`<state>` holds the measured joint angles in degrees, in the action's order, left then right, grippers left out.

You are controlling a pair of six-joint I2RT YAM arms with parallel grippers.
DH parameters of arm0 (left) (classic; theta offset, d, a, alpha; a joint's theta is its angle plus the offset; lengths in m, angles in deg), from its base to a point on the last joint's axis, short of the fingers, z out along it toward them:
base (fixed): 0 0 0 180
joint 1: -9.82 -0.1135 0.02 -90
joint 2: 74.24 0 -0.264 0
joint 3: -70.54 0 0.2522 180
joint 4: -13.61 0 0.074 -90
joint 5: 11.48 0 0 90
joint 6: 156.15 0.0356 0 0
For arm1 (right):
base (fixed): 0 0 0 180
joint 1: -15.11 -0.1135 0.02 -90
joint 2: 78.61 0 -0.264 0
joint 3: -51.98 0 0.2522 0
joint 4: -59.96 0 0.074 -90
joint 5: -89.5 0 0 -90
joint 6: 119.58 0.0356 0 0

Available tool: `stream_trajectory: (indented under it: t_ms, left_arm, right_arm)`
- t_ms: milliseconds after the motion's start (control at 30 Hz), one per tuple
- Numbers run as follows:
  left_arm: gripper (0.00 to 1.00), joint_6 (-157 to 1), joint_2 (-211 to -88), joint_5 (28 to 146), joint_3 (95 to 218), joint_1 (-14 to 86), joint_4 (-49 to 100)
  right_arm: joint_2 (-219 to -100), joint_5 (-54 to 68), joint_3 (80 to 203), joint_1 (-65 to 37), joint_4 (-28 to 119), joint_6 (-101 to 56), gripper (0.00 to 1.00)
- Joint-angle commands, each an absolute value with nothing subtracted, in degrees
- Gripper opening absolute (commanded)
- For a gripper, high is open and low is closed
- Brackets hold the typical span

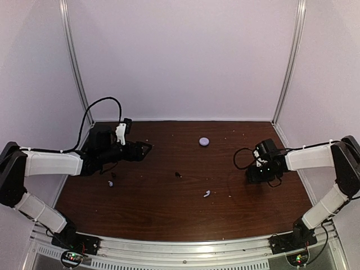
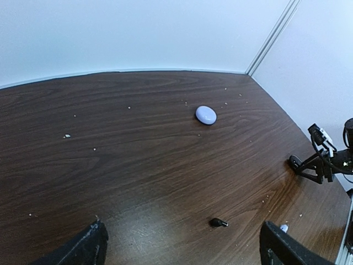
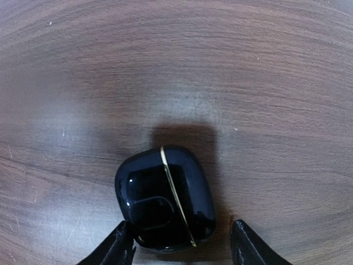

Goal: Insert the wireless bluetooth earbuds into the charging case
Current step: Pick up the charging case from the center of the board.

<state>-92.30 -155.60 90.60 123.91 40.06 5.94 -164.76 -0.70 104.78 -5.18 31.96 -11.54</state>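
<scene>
Logged zero progress: round pale-lavender plastic case (image 1: pixel 203 142) shut, tiny whitish earbuds (image 1: pixel 206 194) loose on wooden worktop (image 1: pixel 169 214). Left claw (image 2: pixel 185 254) spread, empty; right claw (image 3: pixel 182 245) spread astride glossy black object (image 3: pixel 164 199).

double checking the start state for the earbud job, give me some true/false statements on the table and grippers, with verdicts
1. The lavender case is shut. True.
2. Both earbuds sit inside it. False: they lie loose on the table, the second one near the left arm.
3. The right gripper is open, with a glossy black case between its fingers. True.
4. The left gripper holds an earbud. False: it is open and empty.
</scene>
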Motion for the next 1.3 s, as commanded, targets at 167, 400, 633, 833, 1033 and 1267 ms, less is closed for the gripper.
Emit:
stream_trajectory:
  t_ms: [167, 400, 633, 833, 1033, 1267]
  left_arm:
    - [0.98, -91.8, -156.4, 91.4, 125.6, 40.4, 4.0]
    - [0.98, -92.0, -158.3, 93.9, 126.8, 40.4, 4.0]
    - [0.98, -92.2, -158.5, 94.4, 126.7, 40.4, 3.8]
    - [0.98, -92.5, -158.9, 97.3, 128.3, 40.4, 5.1]
    - [0.91, -95.9, -158.0, 103.4, 128.2, 40.4, 4.4]
    - [0.82, -100.8, -159.0, 113.4, 128.4, 43.1, 4.2]
  right_arm:
    - [-169.1, -3.3, 108.8, -5.8, 32.5, -14.0, 0.55]
    - [-170.1, -3.6, 110.2, -5.9, 32.3, -15.2, 0.70]
    - [-169.0, -1.7, 109.5, -6.0, 33.0, -15.9, 0.46]
    - [-163.4, -0.6, 109.5, -11.7, 35.7, -19.4, 0.39]
    - [-159.1, 0.7, 114.1, -22.7, 38.6, -27.4, 0.38]
    - [-156.6, -4.3, 118.0, -37.2, 39.5, -38.8, 0.37]
